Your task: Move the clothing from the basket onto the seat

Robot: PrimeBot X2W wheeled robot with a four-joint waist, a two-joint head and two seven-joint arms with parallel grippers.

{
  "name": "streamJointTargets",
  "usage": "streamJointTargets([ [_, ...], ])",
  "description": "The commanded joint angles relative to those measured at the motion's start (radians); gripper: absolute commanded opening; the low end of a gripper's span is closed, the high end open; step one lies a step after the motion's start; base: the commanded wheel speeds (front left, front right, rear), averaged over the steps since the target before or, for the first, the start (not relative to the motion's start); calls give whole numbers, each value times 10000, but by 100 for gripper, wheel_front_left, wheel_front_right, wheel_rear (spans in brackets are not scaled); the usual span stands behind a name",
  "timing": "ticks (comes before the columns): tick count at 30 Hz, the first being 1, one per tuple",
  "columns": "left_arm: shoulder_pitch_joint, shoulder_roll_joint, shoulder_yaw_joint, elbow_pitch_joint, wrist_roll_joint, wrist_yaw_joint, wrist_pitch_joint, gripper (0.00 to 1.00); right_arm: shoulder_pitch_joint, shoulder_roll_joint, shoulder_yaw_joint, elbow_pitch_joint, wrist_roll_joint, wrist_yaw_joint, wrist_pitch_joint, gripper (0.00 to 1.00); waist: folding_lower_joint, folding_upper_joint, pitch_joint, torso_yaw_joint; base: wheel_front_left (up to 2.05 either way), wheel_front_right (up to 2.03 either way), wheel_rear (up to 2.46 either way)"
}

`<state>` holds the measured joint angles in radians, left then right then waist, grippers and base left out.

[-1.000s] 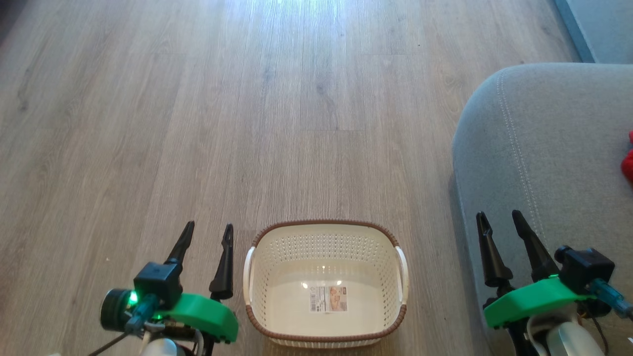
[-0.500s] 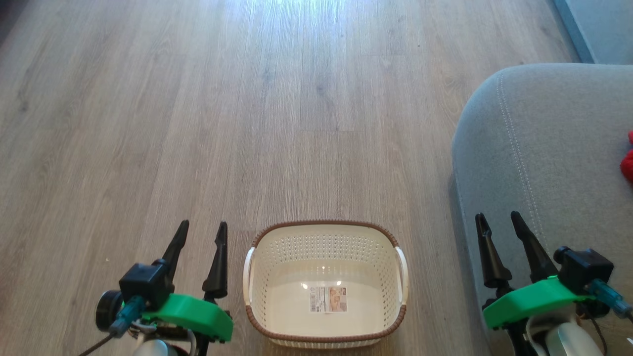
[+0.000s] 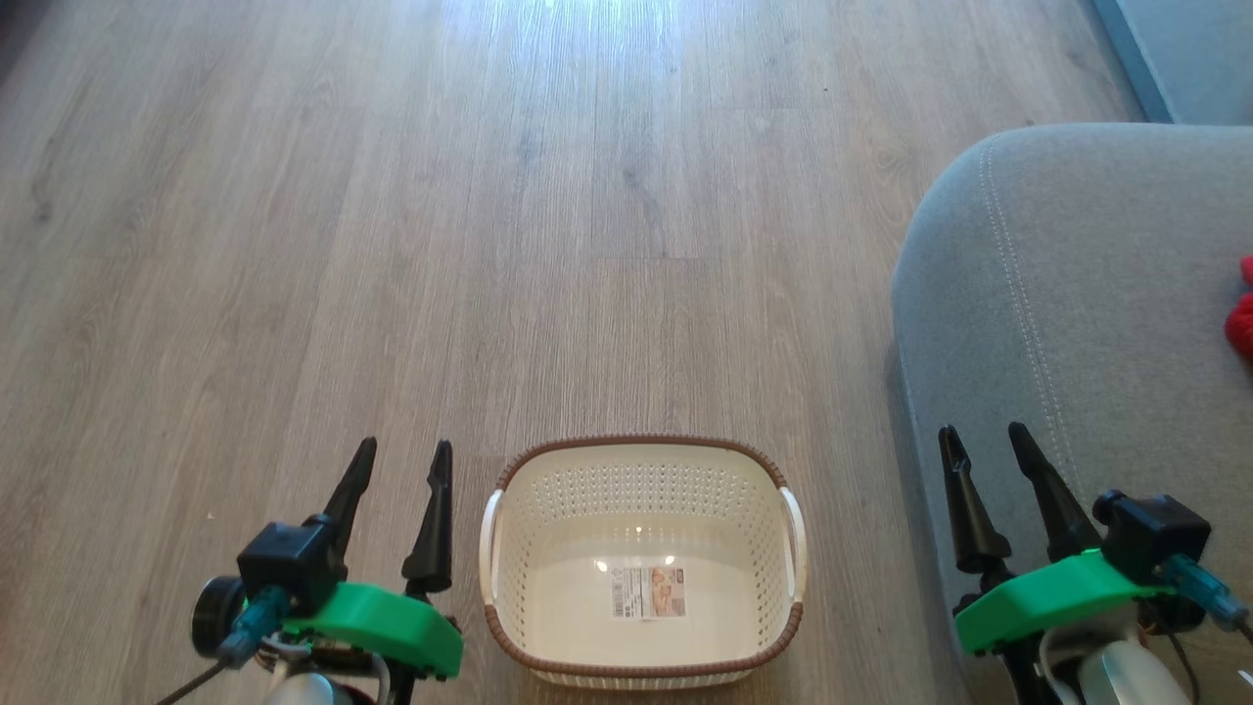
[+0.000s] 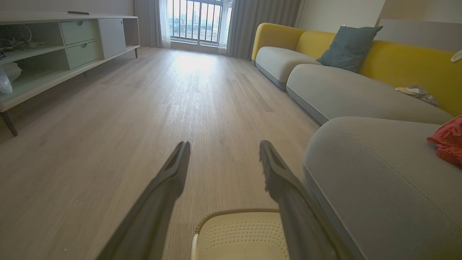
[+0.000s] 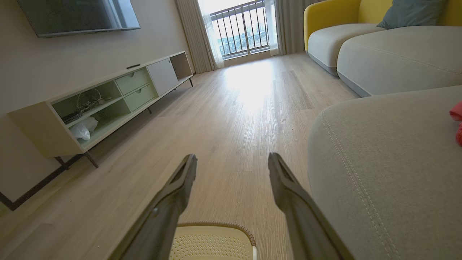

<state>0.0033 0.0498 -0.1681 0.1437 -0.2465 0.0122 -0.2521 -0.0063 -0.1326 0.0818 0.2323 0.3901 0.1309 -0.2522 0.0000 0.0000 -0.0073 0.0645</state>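
At the lower left of the head view, the left gripper [image 3: 404, 448] hovers over the wooden floor [image 3: 587, 245] just beside the basket's left handle. Its two dark fingers are spread apart and hold nothing. The basket [image 3: 641, 441] sits on the floor between the two arms, with a paper label [image 3: 648, 591] on its bottom. To its right, the right gripper [image 3: 983, 433] is likewise splayed and grips nothing, above the near edge of the grey seat [image 3: 1077, 294]. The clothing [image 3: 1241, 318], a bright red bundle, lies on the seat at the far right, cut off by the frame edge and well apart from both grippers.
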Motion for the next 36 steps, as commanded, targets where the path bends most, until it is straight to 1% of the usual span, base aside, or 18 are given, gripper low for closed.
streamJointTargets([
  [1,-352,5,274,-284,10,-5,-97,100,-228,-71,212,-275,74,-2,-95,100,0,0,-2,3,0,0,0],
  [10,-347,5,322,-231,-181,-29,-97,100,-226,-67,206,-258,85,-2,-95,100,0,0,-22,14,0,0,0],
  [11,0,0,18,48,-155,-9,0,0,-1,1,-2,17,2,0,0,0,0,0,-21,15,0,0,0],
  [15,137,0,16,557,-262,-11,63,0,75,36,35,512,76,0,44,0,0,0,-20,10,0,0,0],
  [36,-69,63,388,657,-2487,-239,580,0,-100,140,-258,451,2052,0,605,0,0,0,-1,-95,0,0,0],
])
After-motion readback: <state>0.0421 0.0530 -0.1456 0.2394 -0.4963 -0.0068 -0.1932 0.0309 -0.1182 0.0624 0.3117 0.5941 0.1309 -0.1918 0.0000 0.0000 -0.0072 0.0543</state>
